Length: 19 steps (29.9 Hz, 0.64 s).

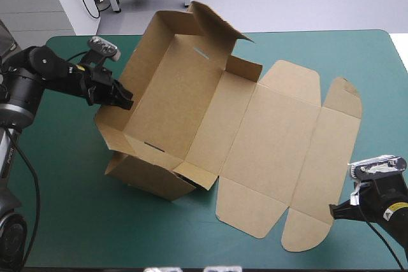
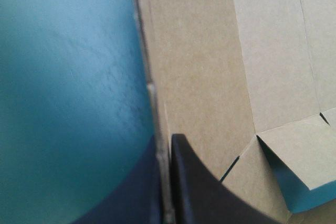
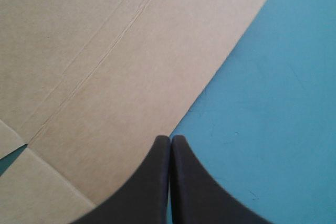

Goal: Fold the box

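Left arm (image 1: 51, 71) reaches in from the side — the left jaws pinch the raised wall of the brown box (image 1: 255, 132). The right jaws, pressed together, sit just beside the flat lid's flap. The box's long axis runs between the two, on the teal-green surface (image 1: 57, 183).

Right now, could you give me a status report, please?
Left gripper shut on the box wall; right gripper shut at the flat lid's edge. Walls partly raised. No obstruction seen.
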Each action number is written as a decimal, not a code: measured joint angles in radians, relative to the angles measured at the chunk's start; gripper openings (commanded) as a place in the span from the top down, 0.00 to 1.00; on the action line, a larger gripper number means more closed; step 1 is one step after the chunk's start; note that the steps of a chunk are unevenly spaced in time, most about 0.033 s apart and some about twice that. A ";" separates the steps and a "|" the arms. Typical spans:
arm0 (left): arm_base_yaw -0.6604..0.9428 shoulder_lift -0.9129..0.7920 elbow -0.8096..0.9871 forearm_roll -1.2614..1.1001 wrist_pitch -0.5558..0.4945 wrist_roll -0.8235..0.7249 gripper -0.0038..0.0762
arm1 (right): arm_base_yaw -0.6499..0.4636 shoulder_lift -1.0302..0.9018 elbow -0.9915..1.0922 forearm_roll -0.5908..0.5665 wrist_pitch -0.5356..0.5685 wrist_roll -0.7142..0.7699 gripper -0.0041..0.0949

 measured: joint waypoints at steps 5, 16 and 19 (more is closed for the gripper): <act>-0.192 0.047 -0.166 0.157 -0.017 0.000 0.96 | 0.000 0.000 0.000 0.001 -0.005 0.000 0.98; -0.544 0.176 -0.193 0.597 -0.225 0.045 0.96 | 0.000 0.000 0.000 0.000 0.000 -0.003 0.98; -0.587 0.187 -0.193 0.655 -0.244 0.047 0.96 | 0.000 0.000 0.000 -0.003 0.001 -0.003 0.98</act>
